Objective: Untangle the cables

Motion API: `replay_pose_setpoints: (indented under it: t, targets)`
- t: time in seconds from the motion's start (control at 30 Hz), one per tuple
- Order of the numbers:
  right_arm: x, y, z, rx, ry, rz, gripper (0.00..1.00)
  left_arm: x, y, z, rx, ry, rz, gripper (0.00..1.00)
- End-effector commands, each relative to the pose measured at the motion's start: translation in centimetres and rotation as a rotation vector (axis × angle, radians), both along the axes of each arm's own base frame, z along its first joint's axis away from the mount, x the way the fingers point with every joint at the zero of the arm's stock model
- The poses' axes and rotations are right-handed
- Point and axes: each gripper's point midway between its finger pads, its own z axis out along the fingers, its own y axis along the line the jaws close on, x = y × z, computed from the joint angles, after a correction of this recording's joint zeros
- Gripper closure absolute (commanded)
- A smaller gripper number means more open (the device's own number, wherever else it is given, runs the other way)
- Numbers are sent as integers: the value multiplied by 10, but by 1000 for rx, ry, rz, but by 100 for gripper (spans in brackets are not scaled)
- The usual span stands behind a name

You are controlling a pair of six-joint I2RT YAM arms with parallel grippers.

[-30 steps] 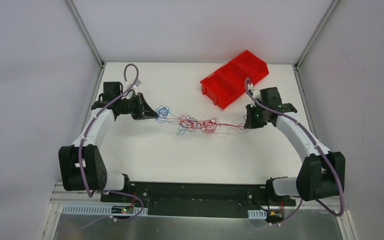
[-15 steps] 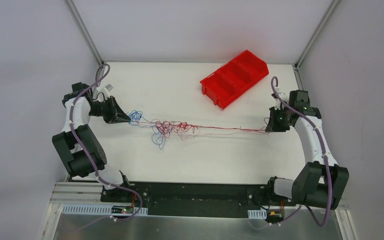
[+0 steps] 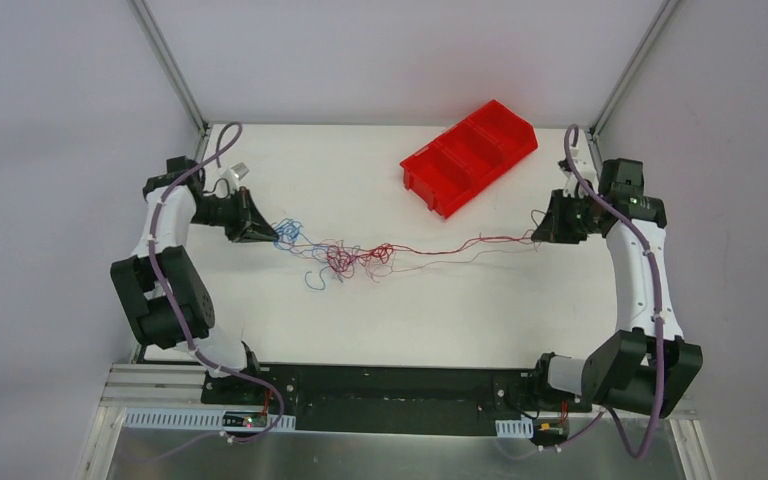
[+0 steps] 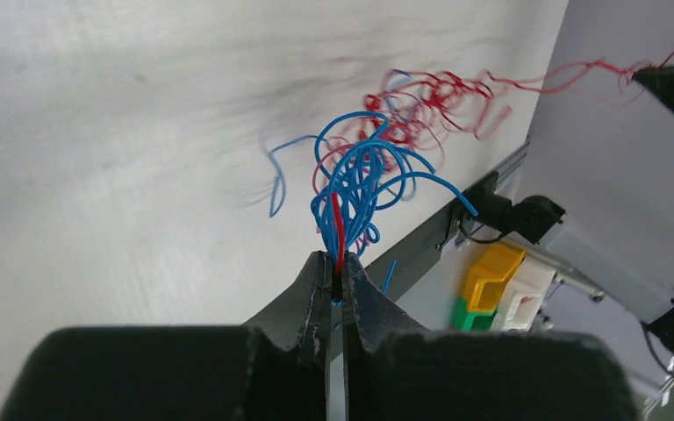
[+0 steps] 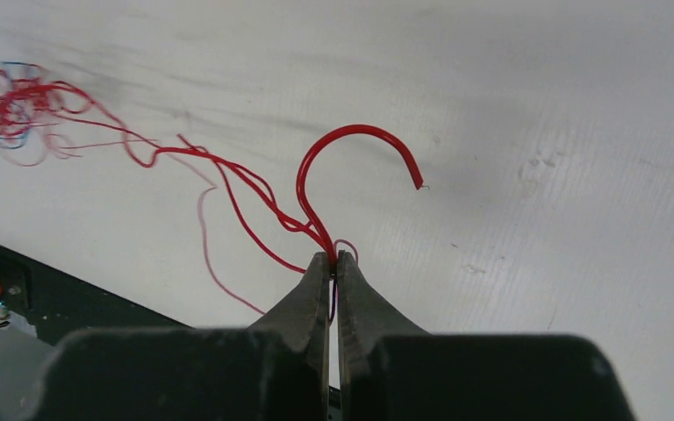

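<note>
The cables [image 3: 460,245] hang strung across the table [image 3: 430,320], with their knot [image 3: 345,260] toward nine o'clock. The left gripper [image 4: 335,274] pinches blue loops plus one red strand, and the right gripper [image 5: 333,266], at three o'clock, clamps red strands. This looks like the pulling-apart step. The next move likely calls for regrasping nearer the knot.

Both arms are the same deal: glossy white tube links [image 3: 157,225], chunky matte black joint housings [image 3: 155,305], a thick purple cable [image 3: 225,143] strapped along each, and black wedge-shaped gripper fingers [image 4: 309,303].
</note>
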Motion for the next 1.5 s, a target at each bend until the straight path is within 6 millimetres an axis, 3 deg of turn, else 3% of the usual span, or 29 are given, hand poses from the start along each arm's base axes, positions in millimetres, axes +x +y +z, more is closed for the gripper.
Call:
replay_pose_setpoints:
  t: [0.0,0.07,0.13,0.17,0.23,0.3,0.37,0.4,0.43,0.5,0.67,0.87,1.0,1.2,1.23,1.27,1.33,1.47]
  targets:
    - [3,45,55,176,-71,83,100,-8,-68,76,-90,-173,-162,100]
    - [8,49,52,164,-68,69,100,-18,-91,81,-110,-168,-220,100]
    - [16,42,27,103,-28,53,100,-21,-101,67,-104,-130,-230,100]
    - [17,35,7,47,21,50,99,-20,-98,52,-73,-106,-214,87]
    - [12,30,-19,-28,130,78,73,-13,-86,25,-12,-64,-173,58]
    - [12,37,-23,-15,163,88,52,-8,-78,11,-28,-27,-125,39]
    - [17,53,-21,8,107,106,29,-7,-79,4,-66,-15,-101,35]
    - [21,63,-18,6,61,126,11,-4,-81,1,-74,-32,-94,32]
    - [22,77,-18,8,31,157,6,-5,-82,-4,-80,-23,-82,31]
    - [21,106,-19,30,19,222,4,4,-82,-13,-86,-46,-62,31]
    - [14,188,-30,132,103,367,18,14,-99,-32,-124,-27,-88,48]
    - [22,273,-52,186,108,411,22,24,-128,-67,-99,14,-133,52]
    - [36,303,-81,84,97,365,18,33,-145,-91,-90,57,-158,44]
    - [36,320,-127,42,178,344,16,23,-181,-117,-116,124,-224,36]
    - [30,324,-133,69,202,358,20,20,-187,-119,-128,127,-233,37]
    - [28,329,-136,97,208,372,30,17,-193,-121,-140,133,-238,37]
    - [23,339,-132,162,209,418,58,12,-203,-121,-173,137,-253,39]
    - [13,354,-86,299,94,562,97,8,-219,-109,-248,119,-261,38]
